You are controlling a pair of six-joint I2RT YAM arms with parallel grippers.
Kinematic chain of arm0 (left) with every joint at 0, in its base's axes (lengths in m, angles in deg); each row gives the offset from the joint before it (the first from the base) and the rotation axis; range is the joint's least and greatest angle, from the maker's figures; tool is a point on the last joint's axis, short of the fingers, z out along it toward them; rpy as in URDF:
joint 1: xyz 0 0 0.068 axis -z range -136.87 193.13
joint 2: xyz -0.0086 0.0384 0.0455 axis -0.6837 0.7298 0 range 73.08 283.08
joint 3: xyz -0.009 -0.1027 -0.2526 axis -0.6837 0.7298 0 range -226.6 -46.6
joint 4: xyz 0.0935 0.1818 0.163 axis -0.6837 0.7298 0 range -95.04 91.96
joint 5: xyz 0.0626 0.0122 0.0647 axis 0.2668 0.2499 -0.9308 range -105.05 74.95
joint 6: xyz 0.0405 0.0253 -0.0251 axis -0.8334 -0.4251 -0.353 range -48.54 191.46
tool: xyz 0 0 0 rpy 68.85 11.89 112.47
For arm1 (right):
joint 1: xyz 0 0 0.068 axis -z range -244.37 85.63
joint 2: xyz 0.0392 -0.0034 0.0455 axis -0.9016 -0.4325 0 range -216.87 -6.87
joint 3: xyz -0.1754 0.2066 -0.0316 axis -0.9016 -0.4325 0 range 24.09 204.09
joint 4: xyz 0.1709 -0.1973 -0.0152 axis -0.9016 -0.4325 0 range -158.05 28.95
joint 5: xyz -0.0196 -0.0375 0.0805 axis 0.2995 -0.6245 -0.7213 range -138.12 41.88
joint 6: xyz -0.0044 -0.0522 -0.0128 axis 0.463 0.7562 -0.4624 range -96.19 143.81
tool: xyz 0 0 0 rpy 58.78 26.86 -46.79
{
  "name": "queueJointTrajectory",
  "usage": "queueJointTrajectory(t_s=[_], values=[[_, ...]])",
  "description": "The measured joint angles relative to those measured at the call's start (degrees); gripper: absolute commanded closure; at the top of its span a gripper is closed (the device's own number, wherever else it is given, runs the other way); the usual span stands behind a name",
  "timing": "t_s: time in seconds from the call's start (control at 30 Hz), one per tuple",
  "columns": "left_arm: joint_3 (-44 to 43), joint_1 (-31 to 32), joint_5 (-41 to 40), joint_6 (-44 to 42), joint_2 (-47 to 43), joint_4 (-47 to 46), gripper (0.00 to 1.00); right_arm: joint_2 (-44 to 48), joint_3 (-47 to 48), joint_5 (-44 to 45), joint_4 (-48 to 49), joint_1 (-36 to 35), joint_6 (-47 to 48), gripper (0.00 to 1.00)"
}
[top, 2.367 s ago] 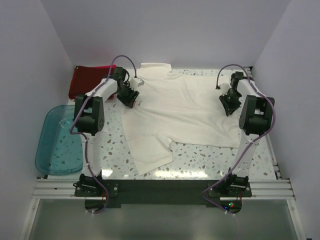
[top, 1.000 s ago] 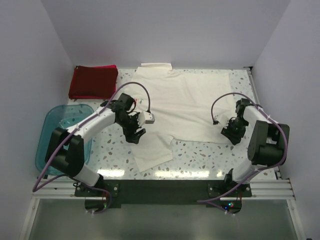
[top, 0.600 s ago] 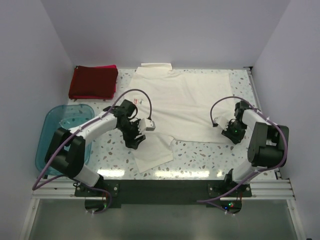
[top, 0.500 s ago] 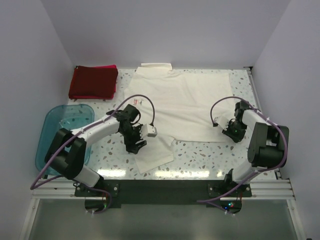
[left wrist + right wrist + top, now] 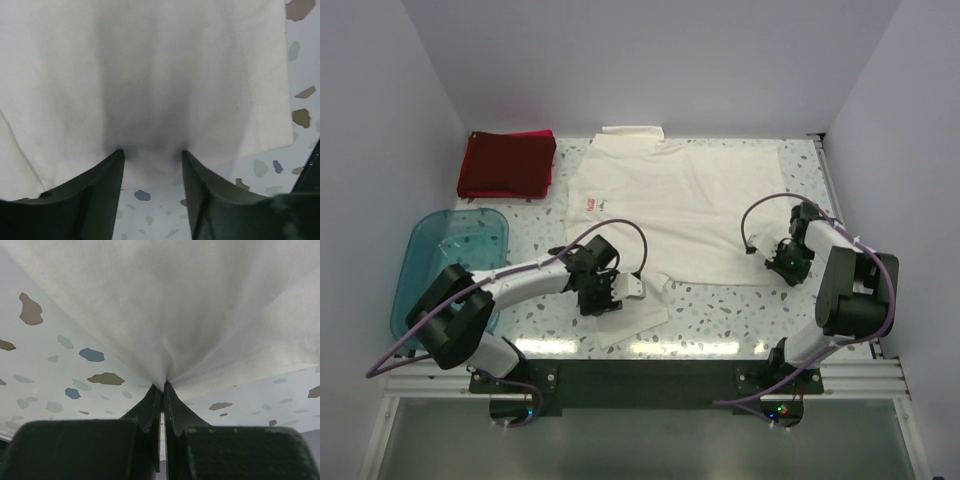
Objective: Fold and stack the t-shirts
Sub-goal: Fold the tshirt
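Cream-white t-shirt [image 5: 690, 200] lay spread flat. I saw my right gripper [image 5: 163, 385] clenched on its edge, and my left gripper [image 5: 151, 153] standing released, straddling its near flap.

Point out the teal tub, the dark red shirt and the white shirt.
teal tub [image 5: 433, 255]: top view, bare bottom.
dark red shirt [image 5: 505, 165]: top view, its middle.
white shirt [image 5: 690, 200]: top view, chest area.

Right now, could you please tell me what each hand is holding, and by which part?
The right hand pinches the cream-white t-shirt at its near right edge. The left hand holds nothing: open, astride the near left flap.
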Motion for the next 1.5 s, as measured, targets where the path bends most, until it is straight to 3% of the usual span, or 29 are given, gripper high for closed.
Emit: queueJointTrajectory(t_s=[0.03,0.07,0.13,0.23,0.57,0.9,1.0,1.17,1.5], values=[[0.2,0.3,-0.6,0.0,0.0,-0.7,0.58,0.1,0.0,-0.2,-0.3,0.0,0.0,1.00],[0.4,0.6,-1.3,0.0,0.0,-1.4,0.74,0.1,0.0,-0.3,-0.7,0.0,0.0,1.00],[0.6,0.7,-2.0,-0.2,-0.3,-2.2,0.90,0.3,0.0,-0.9,-1.4,0.0,0.0,1.00],[0.5,0.9,-1.8,-0.8,-1.3,0.2,1.00,1.4,0.0,-1.4,-3.5,0.1,0.0,1.00],[-11.3,-1.8,2.5,-3.3,-10.7,16.5,1.00,8.8,2.8,-3.0,-13.0,3.4,2.9,1.00],[-13.0,-2.1,9.5,-5.5,-15.7,28.6,1.00,20.1,0.8,-2.9,-25.0,4.5,9.4,1.00],[-15.7,-5.5,11.0,-5.6,-15.9,31.0,1.00,20.3,1.4,-3.1,-27.6,4.8,9.8,1.00],[-25.1,-15.7,11.1,-8.9,-8.6,32.2,1.00,8.5,10.9,-4.2,-29.9,4.9,8.6,1.00],[-44.8,-23.0,11.3,-14.1,17.4,32.0,1.00,-9.5,28.2,-4.8,-29.6,4.9,5.2,1.00]])
